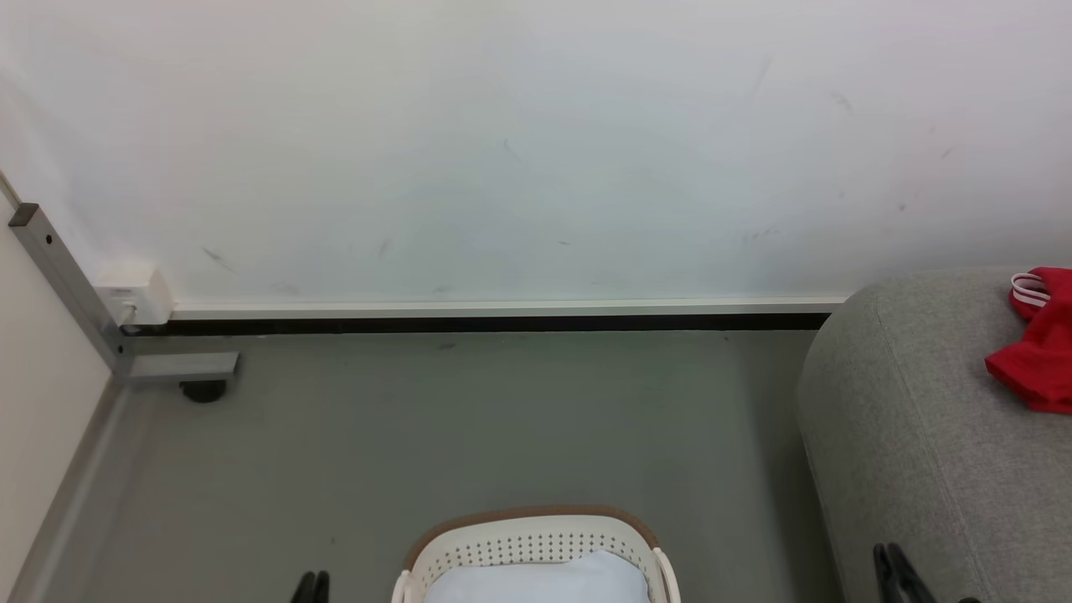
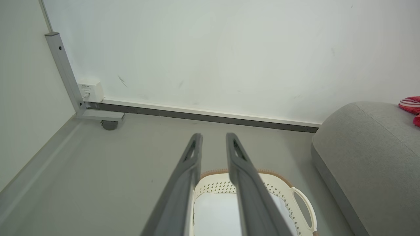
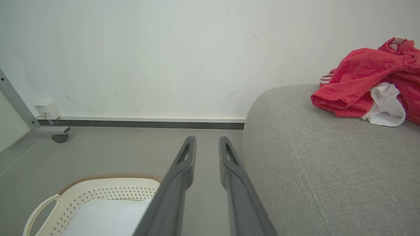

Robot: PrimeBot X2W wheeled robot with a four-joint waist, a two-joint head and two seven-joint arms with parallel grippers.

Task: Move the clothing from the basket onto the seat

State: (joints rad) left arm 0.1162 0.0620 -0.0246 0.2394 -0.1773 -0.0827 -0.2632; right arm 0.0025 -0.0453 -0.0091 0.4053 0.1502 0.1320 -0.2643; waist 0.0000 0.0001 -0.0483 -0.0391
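Head view: red jersey (image 1: 1038, 343), one, bunched on top of the grey sofa (image 1: 913, 435) at the far right, striped trim uppermost; none of it in the basket. Laundry basket (image 1: 536, 523), cream with a brown rim band, on the floor at bottom centre, holding a plain pale garment (image 1: 544, 582). Left gripper (image 1: 311, 586), tips only, just left of the basket; right gripper (image 1: 892, 569), tips only, against the sofa's side. Metal frame leg (image 1: 180, 368) on a caster, far left by the wall. Left wrist view: left gripper (image 2: 214, 139) slightly parted, nothing between its fingers, pointing level, left of the basket. Right wrist view: right gripper (image 3: 207, 142) likewise narrowly parted and empty, between the basket (image 3: 108, 185) and the sofa's rounded end. The jersey (image 3: 361, 75) lay in a loose heap with a white fold (image 3: 385, 105) showing inside it; whether that was lining or a separate cloth could not be told. Risks, as judged: the transfer looked done, so a further reach into the basket would likely take the pale garment by mistake. A careless swing of the right arm could drag its fingers along the upholstery. Brushing the loose heap could push it toward the sofa's curved edge and off.
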